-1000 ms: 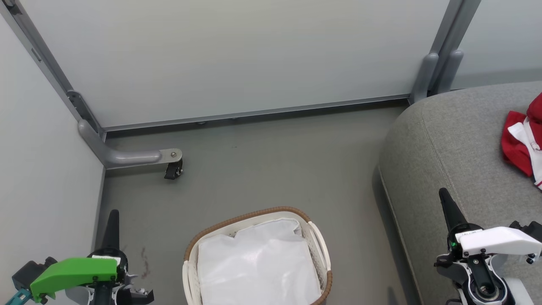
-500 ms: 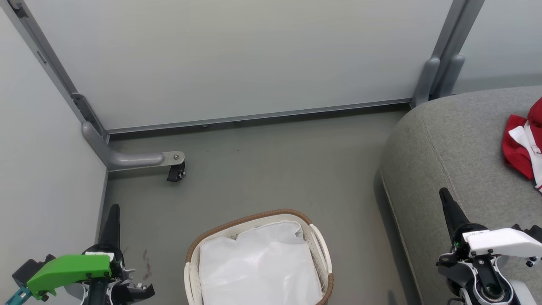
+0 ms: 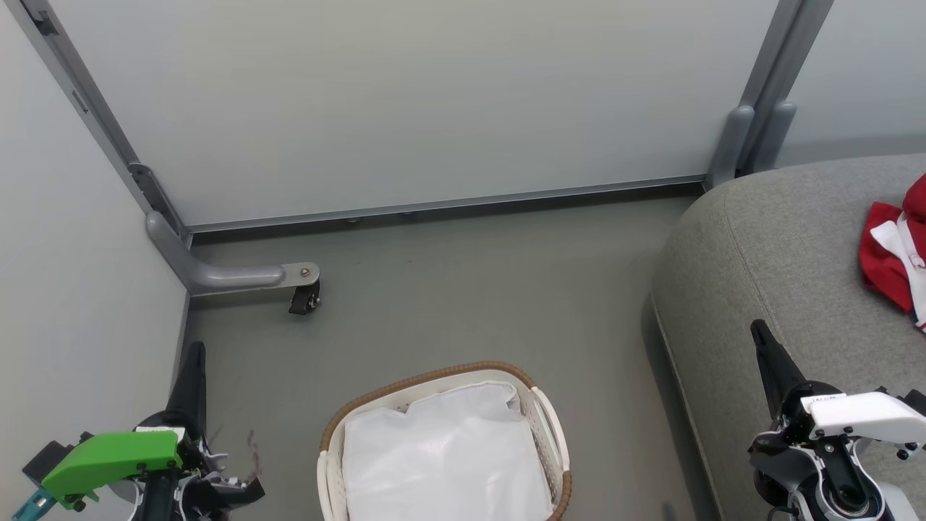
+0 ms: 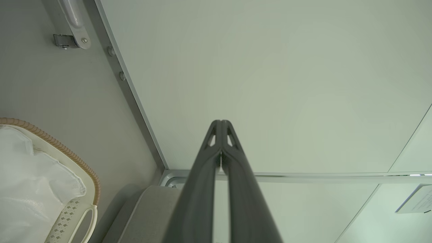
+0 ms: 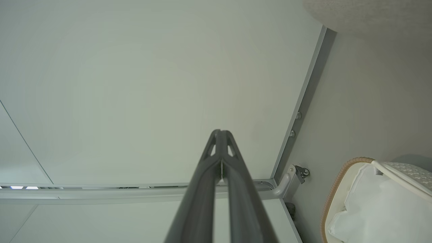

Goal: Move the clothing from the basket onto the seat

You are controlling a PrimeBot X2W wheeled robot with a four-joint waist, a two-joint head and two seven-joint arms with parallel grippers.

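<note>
- left gripper (image 3: 194,353): low left over the floor (image 3: 434,289), near the basket (image 3: 427,375) but not touching it. fingers pressed together tip to tip, holding nothing.
- basket: bottom centre on the floor, between the 2 grippers. inside there's a crumpled white liner (image 3: 445,456) and no red to be seen. its near end is cut off by the frame edge, so can't vouch for that bit.
- seat (image 3: 781,246): at right, beside the basket w/ a strip of floor between.
- right gripper (image 3: 759,331): low right, over the seat's front part. fingers closed tight, empty.
- clothing (image 3: 888,253): red w/ white trim, bunched on the seat at far right, partly out of frame, well apart from both grippers.
- step, as judged: transfer looks done or v. nearly so. both grippers look parked, not reaching.
- next, prob: check the basket for leftovers, e.g. under the liner folds.
  - if any: a gripper must open first, drop into the basket and pinch red fabric only, not the liner. then lift clear and carry it right to the seat.
  - if none: nothing left to grasp.
</note>
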